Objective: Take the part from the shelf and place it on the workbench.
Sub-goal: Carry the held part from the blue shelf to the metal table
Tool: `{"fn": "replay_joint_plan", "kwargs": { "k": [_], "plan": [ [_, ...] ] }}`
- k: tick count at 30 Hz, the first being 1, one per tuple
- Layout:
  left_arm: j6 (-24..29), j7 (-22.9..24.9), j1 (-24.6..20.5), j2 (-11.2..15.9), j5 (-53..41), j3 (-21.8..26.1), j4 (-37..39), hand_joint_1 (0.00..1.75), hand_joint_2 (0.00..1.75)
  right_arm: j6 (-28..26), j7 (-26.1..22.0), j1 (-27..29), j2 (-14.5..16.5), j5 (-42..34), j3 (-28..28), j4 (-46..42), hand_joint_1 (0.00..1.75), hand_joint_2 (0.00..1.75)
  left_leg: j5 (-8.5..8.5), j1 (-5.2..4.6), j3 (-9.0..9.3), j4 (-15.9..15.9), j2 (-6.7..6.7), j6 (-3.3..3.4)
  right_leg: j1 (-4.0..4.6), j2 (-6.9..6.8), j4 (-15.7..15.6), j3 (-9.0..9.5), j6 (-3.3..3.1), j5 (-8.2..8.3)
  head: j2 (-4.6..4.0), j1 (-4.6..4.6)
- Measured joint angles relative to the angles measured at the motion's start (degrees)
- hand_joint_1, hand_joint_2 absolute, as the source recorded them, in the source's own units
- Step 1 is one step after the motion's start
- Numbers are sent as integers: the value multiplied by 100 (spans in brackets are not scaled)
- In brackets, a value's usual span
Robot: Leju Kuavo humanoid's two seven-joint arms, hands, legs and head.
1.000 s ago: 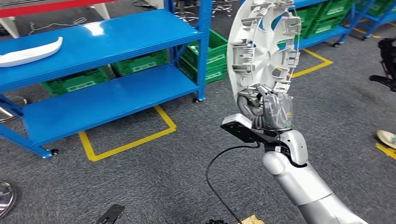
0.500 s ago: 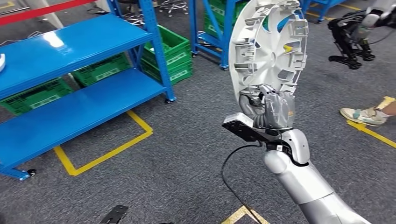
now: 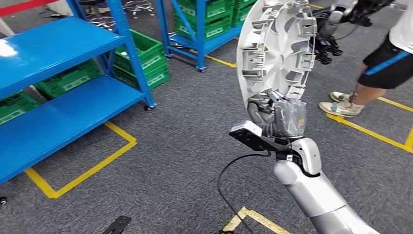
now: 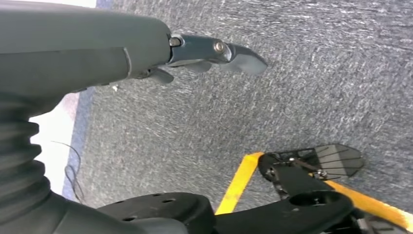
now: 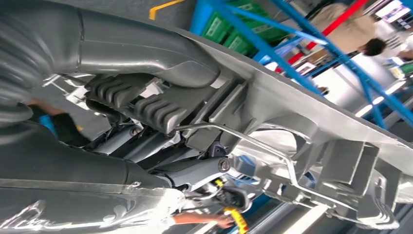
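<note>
The part is a white round wheel cover [image 3: 276, 53] with ribbed clips on its back. My right hand [image 3: 280, 117] grips its lower rim and holds it upright in front of me. From the right wrist, the thumb [image 5: 146, 48] and dark fingers [image 5: 151, 105] clamp the cover's rim [image 5: 302, 117]. My left hand [image 4: 146, 53] hangs over the grey carpet with nothing in it, and its fingertips [image 4: 243, 56] are slightly apart.
A blue shelf rack [image 3: 58, 83] stands at the left, with green crates [image 3: 141, 61] beneath and behind it. Yellow floor tape [image 3: 83, 173] marks the carpet. A person [image 3: 384, 63] stands at the right beside another dark robot [image 3: 336, 24].
The whole view has swung: the shelf has slid left and the person has come into the right side. My right hand holds the wheel cover the same way.
</note>
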Motion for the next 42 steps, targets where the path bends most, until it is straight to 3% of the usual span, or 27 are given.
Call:
{"fn": "replay_joint_plan", "kwargs": {
  "k": [1,2,4,6,8,10,13,14,15,16,17,19,21,22,23,24,26,28,30,31,32,33,35,37,39,40,42],
  "plan": [
    [0,1,3,-2,0,1,0,0,175,0,4,0,4,4,3,1,175,175,-8,1,9,0,64,-5,-4,-21,-115,79,-1,99,0,-1],
    [0,1,3,-4,0,2,0,0,175,0,11,-1,7,6,3,2,175,175,-19,1,25,0,123,-18,-4,-71,-426,263,-8,266,0,2],
    [-1,1,3,-4,0,2,0,0,175,0,21,-14,18,10,7,2,175,175,-52,-24,61,7,231,-67,31,-321,-1174,685,-44,507,0,4],
    [-7,1,5,2,0,2,0,0,175,1,27,-32,40,19,13,4,175,175,-71,-70,84,6,338,-119,72,-450,-1502,853,-121,547,0,-16],
    [-13,1,3,8,0,2,0,0,175,3,34,-37,55,28,16,10,175,175,-80,-85,101,-15,454,-169,78,-311,-1516,830,-206,563,0,-36],
    [-15,1,-9,10,0,2,0,0,175,5,41,-41,67,33,16,16,175,175,-202,-67,67,94,346,-227,56,-171,-1545,821,-275,594,0,-45],
    [-18,7,-2,10,-5,2,0,0,175,9,48,-48,111,41,17,37,175,175,-705,-53,-347,1004,-25,-256,28,31,-1567,819,-356,624,0,-85],
    [-19,11,9,10,-8,2,0,0,175,11,48,-47,122,43,19,51,175,175,-812,-53,-514,1330,-70,-255,28,110,-1567,817,-367,627,0,-92],
    [-20,16,19,10,-13,2,0,0,175,12,50,-46,128,44,20,66,175,175,-812,-53,-618,1506,-91,-250,29,194,-1566,816,-369,629,0,-92],
    [-19,20,23,10,-17,2,0,0,175,13,52,-45,131,45,21,79,175,175,-705,-52,-637,1492,-105,-243,29,277,-1565,816,-367,633,0,-92],
    [-19,20,22,11,-21,2,0,0,175,13,55,-45,133,45,21,87,175,175,-508,-49,-563,1281,-129,-232,27,360,-1564,817,-359,639,0,-92],
    [-17,20,14,15,-26,2,0,0,175,13,58,-54,142,45,21,91,175,175,-105,-33,-277,596,-339,-200,23,512,-1552,803,-323,653,0,-93],
    [-16,20,8,17,-29,2,0,0,175,14,60,-72,154,46,21,92,175,175,19,-13,-80,126,-554,-181,12,646,-1531,746,-261,675,0,-93],
    [-14,20,7,20,-33,2,0,0,175,14,61,-78,157,47,21,93,175,175,6,-15,-50,45,-581,-166,1,712,-1535,716,-220,693,0,-99],
    [-10,21,4,19,-38,0,0,0,175,15,64,-78,158,48,21,95,175,175,-1,-10,-41,16,-519,-147,-13,774,-1550,691,-181,716,0,-100],
    [-7,21,-2,22,-42,-2,-1,0,175,15,67,-74,158,47,21,96,175,175,15,-8,-37,2,-455,-116,-12,741,-1551,666,-146,720,0,-101],
    [-3,21,-15,26,-44,-7,-2,0,175,17,71,-77,158,46,27,98,175,175,40,13,-21,-30,-316,-55,10,449,-1315,531,-88,573,0,-48],
    [-5,22,-10,31,-45,-6,-2,0,175,20,71,-84,159,48,48,108,175,175,37,10,-13,-33,-184,-29,10,108,-648,220,-38,230,1,8],
    [-7,25,9,38,-44,-5,-2,0,175,20,70,-82,159,49,73,118,175,175,28,9,-6,-32,-35,-28,-13,5,-28,-65,-2,9,1,10],
    [-7,26,12,40,-44,-5,-2,0,175,20,71,-81,159,49,80,121,175,175,20,10,1,-32,34,-34,-24,-14,7,-72,7,46,1,11],
    [-7,26,13,40,-44,-6,-2,0,175,20,72,-80,158,49,84,122,175,175,7,13,15,-31,106,-47,-32,-41,-156,26,13,166,1,9],
    [-8,26,12,39,-44,-7,-2,0,175,20,72,-81,158,48,87,122,175,175,-11,15,37,-31,169,-68,-33,-119,-510,230,15,345,1,11],
    [-9,25,7,40,-44,-7,-2,0,175,20,72,-91,161,48,90,121,175,175,-55,-13,84,-23,273,-132,-6,-391,-1222,637,-4,568,0,9],
    [-9,25,3,45,-44,-6,-2,0,175,20,73,-104,166,48,91,121,175,175,-81,-63,110,-24,365,-186,17,-489,-1472,765,-88,580,0,-5],
    [-9,26,3,49,-43,-6,-2,0,175,20,75,-110,168,48,88,121,175,175,-106,-72,129,-35,465,-234,9,-322,-1477,736,-189,596,0,-20],
    [-9,27,-3,50,-42,-6,-2,0,175,20,75,-111,168,47,88,121,175,175,-160,-61,125,0,423,-259,4,-246,-1482,728,-219,604,0,-28],
    [-10,27,-15,49,-42,-7,-2,0,175,21,76,-113,173,47,87,122,175,175,-421,-46,-28,370,191,-286,-12,-105,-1494,726,-285,621,1,-55]
  ]
}}
